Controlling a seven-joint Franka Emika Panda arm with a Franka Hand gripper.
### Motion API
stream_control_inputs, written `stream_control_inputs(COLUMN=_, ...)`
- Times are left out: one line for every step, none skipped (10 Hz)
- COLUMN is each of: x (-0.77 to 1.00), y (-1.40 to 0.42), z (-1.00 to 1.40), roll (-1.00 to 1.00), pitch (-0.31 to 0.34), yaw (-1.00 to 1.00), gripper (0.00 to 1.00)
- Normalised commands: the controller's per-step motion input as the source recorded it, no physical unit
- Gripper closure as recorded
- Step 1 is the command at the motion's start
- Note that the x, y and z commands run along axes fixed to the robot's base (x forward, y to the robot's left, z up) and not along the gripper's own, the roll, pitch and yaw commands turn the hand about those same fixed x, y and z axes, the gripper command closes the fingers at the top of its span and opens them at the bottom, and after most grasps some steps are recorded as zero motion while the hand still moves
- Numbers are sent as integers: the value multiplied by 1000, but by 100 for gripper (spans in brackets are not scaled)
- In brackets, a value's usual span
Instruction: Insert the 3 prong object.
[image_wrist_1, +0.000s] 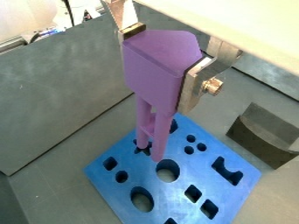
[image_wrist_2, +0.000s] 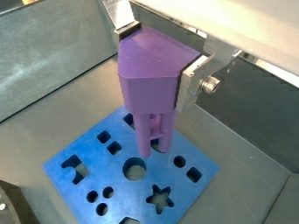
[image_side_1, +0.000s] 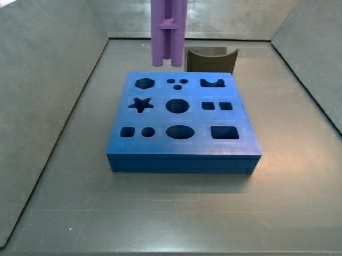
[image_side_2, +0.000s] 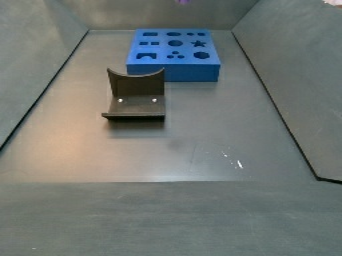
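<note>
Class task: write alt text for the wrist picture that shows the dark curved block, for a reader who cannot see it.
The claw holds a tall purple plastic three-prong piece upright, its rod tips well above a flat blue block with shaped holes on a grey floor. A dark brown curved block sits beside the blue block.

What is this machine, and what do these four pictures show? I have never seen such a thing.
It is a robot arm with a two-finger gripper. Two cameras sit on its wrist and look down along the gripper; two others stand beside the table. The gripper holds the purple 3 prong object upright over the blue block, which has shaped holes. In both wrist views the prongs seem to reach the block near a round hole, but they are well above it. A dark brown curved block lies apart on the grey floor.
</note>
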Motion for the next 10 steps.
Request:
stream_control_inputs(x=-49, y=0, z=0, roll=0, pitch=0, yaw=0, gripper=100)
stream_control_inputs(x=-251, y=243, z=-34, roll=97, pitch=40, yaw=-577, gripper=100)
stream_control_inputs(x=-289, y=246, z=-23, roll=9, pitch=0, yaw=-671, gripper=100)
stream_control_inputs(x=-297, y=209, z=-17, roll=0, pitch=-6, yaw=-717, gripper=100)
stream_control_inputs(x=-329, y=220, z=-40, roll=0, pitch=-41, yaw=-700, gripper=100)
stream_control_inputs(x=-363, y=283, z=-34, roll=0, pitch=-70, yaw=-629, gripper=100)
stream_control_inputs(x=-426, y=323, z=-77, roll=0, pitch=-77, yaw=-583, gripper=100)
stream_control_inputs(x=-474, y=323, z=-120, roll=0, pitch=-77, yaw=-583, gripper=100)
stream_control_inputs(x=-480, y=274, z=-146, roll=0, pitch=-74, yaw=-629, gripper=100)
stream_control_inputs(x=-454, y=206, z=-223, roll=0, pitch=-64, yaw=-706, gripper=100)
